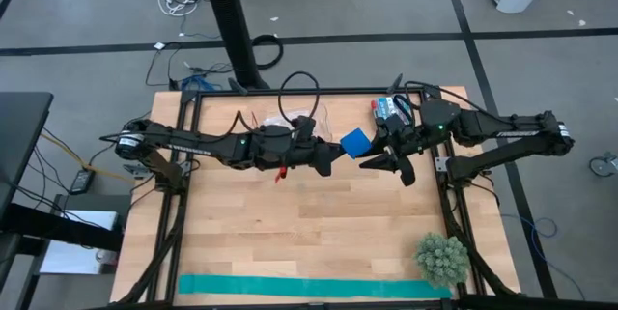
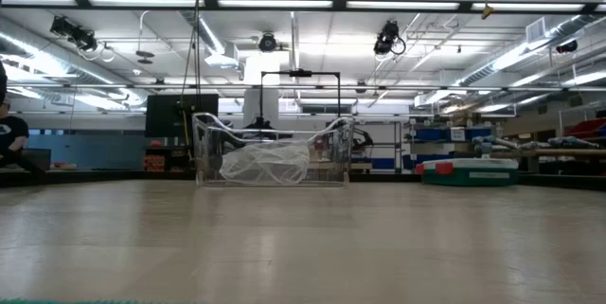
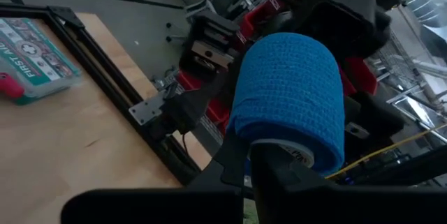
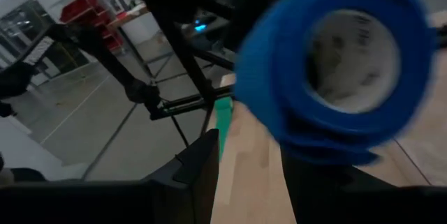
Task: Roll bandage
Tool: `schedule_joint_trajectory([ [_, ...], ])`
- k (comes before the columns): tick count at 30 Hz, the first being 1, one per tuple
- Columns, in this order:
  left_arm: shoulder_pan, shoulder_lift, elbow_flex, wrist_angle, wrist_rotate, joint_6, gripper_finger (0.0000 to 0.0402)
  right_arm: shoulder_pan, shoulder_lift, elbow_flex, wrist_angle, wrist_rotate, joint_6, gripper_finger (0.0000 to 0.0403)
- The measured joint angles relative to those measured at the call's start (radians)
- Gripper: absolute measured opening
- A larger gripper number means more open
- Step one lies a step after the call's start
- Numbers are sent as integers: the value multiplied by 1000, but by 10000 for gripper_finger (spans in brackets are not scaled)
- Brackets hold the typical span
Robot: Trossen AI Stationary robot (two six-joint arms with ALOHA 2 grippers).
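The bandage is a royal-blue roll (image 1: 354, 142) with a white core, held up above the table's far middle. My left gripper (image 1: 334, 155) reaches in level from the left and is shut on it. My right gripper (image 1: 384, 167) comes from the right and stands open just right of the roll. In the right wrist view the roll's open end (image 4: 349, 49) fills the picture ahead of the right fingers (image 4: 199, 161). I cannot see any touch there. The low view shows neither gripper nor the roll. My left gripper holds the roll at its near end rim (image 3: 279, 151). One finger (image 3: 272, 178) seems to go into the white core and the other (image 3: 230, 162) lies outside on the blue wall. The fingers come level from the table's left. The roll (image 3: 290, 91) is lifted clear of the table.
A teal-green strip (image 1: 309, 288) lies flat along the table's near edge. A green spiky ball (image 1: 442, 258) sits at the near right corner. A first-aid box (image 1: 391, 109) lies at the far right, and a wire basket with clear plastic (image 2: 270, 157) stands at the far edge.
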Motion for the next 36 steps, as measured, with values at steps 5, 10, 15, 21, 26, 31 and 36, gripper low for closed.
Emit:
schedule_joint_trajectory([
  [5, 0, 0, -2, -10, 17, 0, 14, -20, 19, 0, -9, 5, -26, 150],
  [10, 0, 0, -2, -27, 15, -3, 14, -45, 43, 0, 31, 0, -72, 150],
  [15, 0, -1, 0, -21, 12, -4, 14, -65, 44, -1, 74, -22, -89, 150],
  [21, 0, -3, 2, -18, 25, -2, 14, -66, 43, -2, 110, -45, -125, 150],
  [26, 3, 1, -1, -39, 43, -3, 14, -64, 41, -2, 42, 34, -202, 150],
  [31, 1, -5, -2, -36, 70, -5, 14, -56, 36, -2, 60, 15, -213, 150],
  [36, 0, -9, 3, -23, 85, -7, 14, -54, 33, 18, 91, -29, -171, 150],
])
